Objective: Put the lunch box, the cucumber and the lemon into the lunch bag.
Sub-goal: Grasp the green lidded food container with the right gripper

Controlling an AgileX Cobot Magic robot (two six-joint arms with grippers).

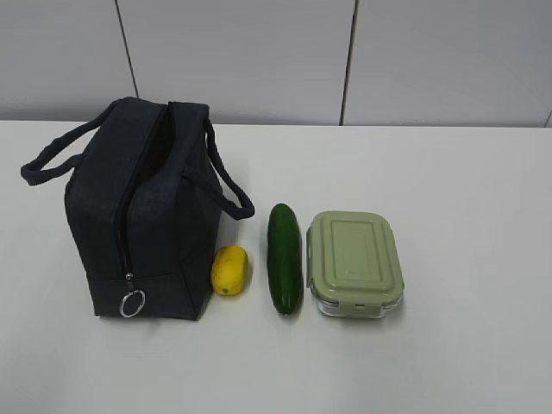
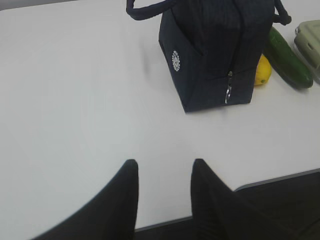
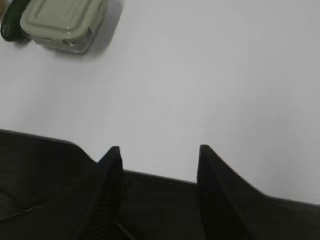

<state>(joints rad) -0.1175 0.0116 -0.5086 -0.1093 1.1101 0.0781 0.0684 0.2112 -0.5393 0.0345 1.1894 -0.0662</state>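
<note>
While both arms hang back over the near table edge, left gripper (image 2: 162, 167) fingers apart and empty, right gripper (image 3: 160, 155) likewise parted, lemon (image 1: 230, 270), cucumber (image 1: 284, 258), lunch box (image 1: 354, 264) lined up right of lunch bag (image 1: 147, 216).

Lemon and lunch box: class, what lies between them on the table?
The cucumber lies between the lemon and the lunch box, lengthwise beside the box. The exterior view shows this.

Lunch bag (image 1: 159, 216) dark navy, silver ring pull (image 1: 132, 304). Lemon (image 1: 230, 270) bright yellow. Cucumber (image 1: 284, 257) dark green. Lunch box (image 1: 354, 263) sage-green lid, clear base. Table (image 1: 466, 190) white.
</note>
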